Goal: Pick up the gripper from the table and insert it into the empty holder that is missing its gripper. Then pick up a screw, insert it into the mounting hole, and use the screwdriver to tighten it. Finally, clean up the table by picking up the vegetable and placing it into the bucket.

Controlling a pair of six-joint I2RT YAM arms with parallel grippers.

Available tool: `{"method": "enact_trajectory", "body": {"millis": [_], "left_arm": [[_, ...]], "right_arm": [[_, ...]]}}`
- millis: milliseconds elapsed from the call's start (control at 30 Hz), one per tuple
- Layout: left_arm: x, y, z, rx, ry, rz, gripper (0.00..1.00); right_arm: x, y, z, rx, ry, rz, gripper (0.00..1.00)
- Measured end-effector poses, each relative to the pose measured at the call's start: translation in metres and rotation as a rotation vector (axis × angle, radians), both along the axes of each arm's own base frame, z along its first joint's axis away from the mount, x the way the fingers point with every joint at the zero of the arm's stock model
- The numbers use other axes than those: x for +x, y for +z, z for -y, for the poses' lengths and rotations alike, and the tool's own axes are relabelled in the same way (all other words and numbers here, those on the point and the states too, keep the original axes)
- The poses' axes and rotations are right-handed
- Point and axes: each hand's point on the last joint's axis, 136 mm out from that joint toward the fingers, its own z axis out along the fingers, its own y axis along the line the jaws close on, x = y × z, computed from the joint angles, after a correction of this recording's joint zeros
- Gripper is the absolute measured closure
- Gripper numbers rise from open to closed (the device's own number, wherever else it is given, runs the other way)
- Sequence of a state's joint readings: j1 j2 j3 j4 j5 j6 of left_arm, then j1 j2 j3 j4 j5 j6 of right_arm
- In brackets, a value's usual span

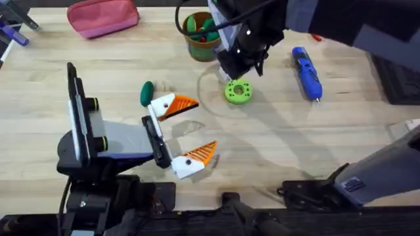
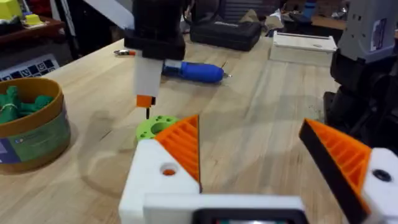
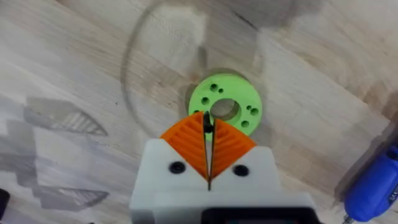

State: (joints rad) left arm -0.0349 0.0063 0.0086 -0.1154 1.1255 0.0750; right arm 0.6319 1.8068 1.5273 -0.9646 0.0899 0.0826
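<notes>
My right gripper hangs just over the bright green ring disc, shut on a small dark screw whose tip points down at the disc. Held above the table, my left gripper is open, and both of its white fingers carry orange wedge tips. The dark green vegetable sits beside its far finger. The bucket stands at the back with green pieces inside. To the right of the disc lies the blue screwdriver. A loose gripper and an empty holder are out of view.
A pink pouch lies at the back left. Dark cases and a white box stand past the table's right side. Bare wood stretches between the disc and the front edge.
</notes>
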Motion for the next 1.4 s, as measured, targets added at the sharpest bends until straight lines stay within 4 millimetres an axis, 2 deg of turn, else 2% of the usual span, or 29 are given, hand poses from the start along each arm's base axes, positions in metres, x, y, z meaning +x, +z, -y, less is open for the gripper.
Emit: {"method": "enact_trajectory", "body": {"millis": [133, 633, 933, 1200, 1400], "left_arm": [[0.000, 0.000, 0.000, 0.000, 0.000, 0.000, 0.014], [0.000, 0.000, 0.000, 0.000, 0.000, 0.000, 0.014], [0.000, 0.000, 0.000, 0.000, 0.000, 0.000, 0.015], [0.000, 0.000, 0.000, 0.000, 0.000, 0.000, 0.014], [0.000, 0.000, 0.000, 0.000, 0.000, 0.000, 0.015]], "right_arm": [[0.003, 0.015, -0.001, 0.025, -0.002, 0.035, 0.998], [-0.008, 0.103, 0.007, 0.068, 0.006, 0.104, 0.998], [-0.028, 0.154, -0.003, 0.056, 0.074, 0.167, 0.998], [-0.044, 0.175, -0.010, 0.056, 0.122, 0.193, 0.998], [-0.046, 0.187, -0.014, 0.065, 0.152, 0.226, 0.998]]}}
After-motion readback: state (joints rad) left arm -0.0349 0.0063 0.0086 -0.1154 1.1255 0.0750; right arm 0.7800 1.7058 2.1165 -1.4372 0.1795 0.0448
